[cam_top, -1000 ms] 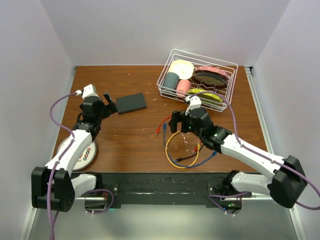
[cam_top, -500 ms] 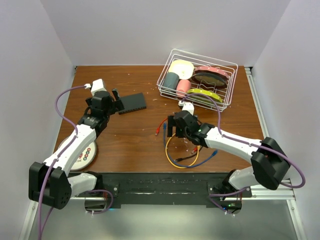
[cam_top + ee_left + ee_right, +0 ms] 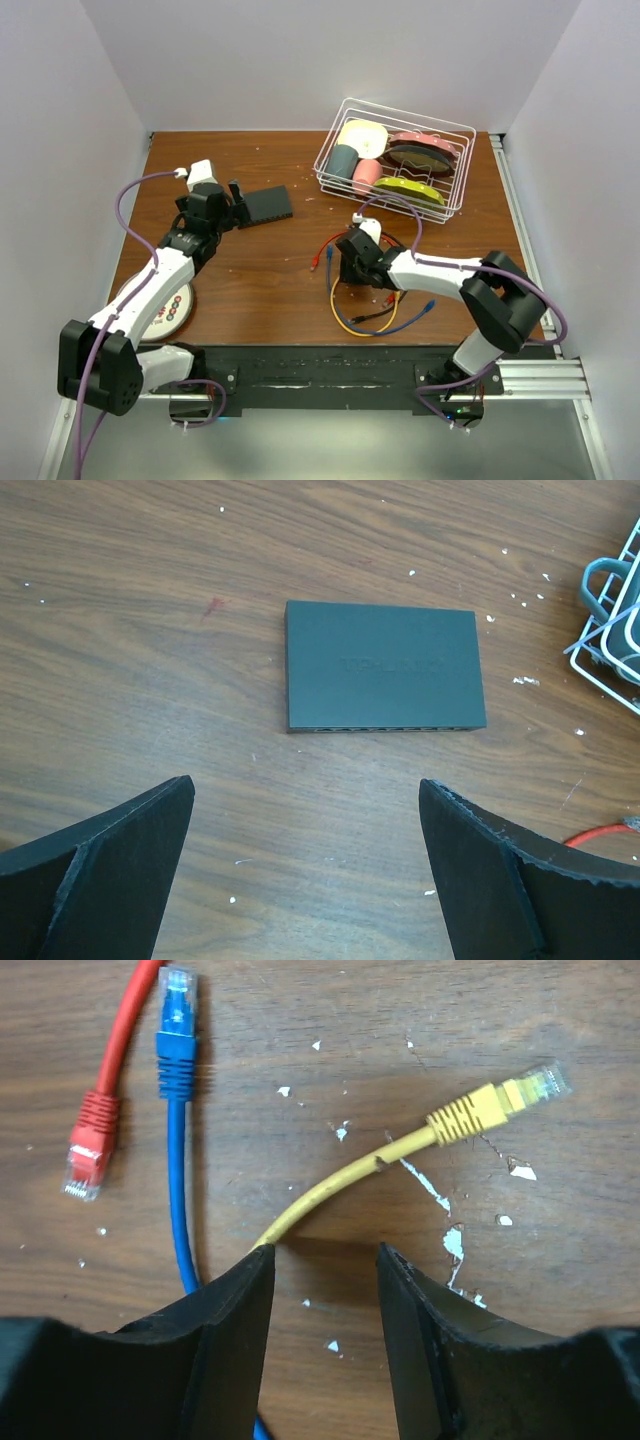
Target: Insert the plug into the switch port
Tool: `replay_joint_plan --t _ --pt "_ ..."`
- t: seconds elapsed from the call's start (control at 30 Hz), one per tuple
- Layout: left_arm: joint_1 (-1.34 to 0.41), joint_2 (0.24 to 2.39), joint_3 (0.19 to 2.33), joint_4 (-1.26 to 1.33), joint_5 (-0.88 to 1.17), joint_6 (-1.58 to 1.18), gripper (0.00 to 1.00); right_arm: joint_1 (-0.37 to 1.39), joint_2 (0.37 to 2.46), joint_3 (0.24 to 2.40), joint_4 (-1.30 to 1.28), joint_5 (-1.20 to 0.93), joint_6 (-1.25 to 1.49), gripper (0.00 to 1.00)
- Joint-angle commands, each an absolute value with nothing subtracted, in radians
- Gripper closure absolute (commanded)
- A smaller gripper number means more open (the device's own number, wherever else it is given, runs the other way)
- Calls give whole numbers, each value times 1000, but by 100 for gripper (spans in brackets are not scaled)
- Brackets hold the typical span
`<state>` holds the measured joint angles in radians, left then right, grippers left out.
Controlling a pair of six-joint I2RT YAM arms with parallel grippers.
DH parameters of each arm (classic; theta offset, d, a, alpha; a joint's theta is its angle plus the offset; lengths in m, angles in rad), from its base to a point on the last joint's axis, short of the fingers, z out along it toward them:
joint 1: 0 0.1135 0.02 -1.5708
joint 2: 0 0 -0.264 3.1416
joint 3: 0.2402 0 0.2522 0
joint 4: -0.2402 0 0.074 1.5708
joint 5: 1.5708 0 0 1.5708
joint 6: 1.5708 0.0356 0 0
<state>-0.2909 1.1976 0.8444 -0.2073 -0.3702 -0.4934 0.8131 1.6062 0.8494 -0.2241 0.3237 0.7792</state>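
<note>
- The switch [image 3: 385, 667] lies near the surface's [image 3: 150, 600] far-left corner, its sockets facing the widely spread left fingers [image 3: 110, 870]. Nothing lies between them.
- The right fingers [image 3: 225, 1340], half-closed mid-surface, straddle the yellow cable [image 3: 340, 1185], apparently without pinching it. The yellow plug [image 3: 495, 1103] lies beyond them.
- The red plug [image 3: 88, 1145] and blue plug [image 3: 176, 1030] lie alongside. The wire basket [image 3: 330, 132] stands at the far-right.

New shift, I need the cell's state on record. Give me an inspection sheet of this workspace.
Surface: wooden table, scattered white flecks.
Job's things: switch flat, untouched; yellow plug loose on the wood.
Clutter: wire basket of dishes; round disc at near left.
Grippers: left gripper open, short of the switch; right gripper open, at the yellow cable.
Cables: red plug and blue plug lying free.
Surroundings: plain white walls.
</note>
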Motion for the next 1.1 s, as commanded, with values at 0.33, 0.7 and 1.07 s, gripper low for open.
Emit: replay_joint_plan --t 0.33,0.7,1.07 --pt "-308 1167 842 -183 -354 -469 0 793 1629 854 -123 318 833 60" --pt "-311 1192 845 -186 -350 -472 0 764 1568 801 -8 256 804 50" --pt "-319 1161 819 -155 -328 -463 0 758 1818 925 -40 308 762 55"
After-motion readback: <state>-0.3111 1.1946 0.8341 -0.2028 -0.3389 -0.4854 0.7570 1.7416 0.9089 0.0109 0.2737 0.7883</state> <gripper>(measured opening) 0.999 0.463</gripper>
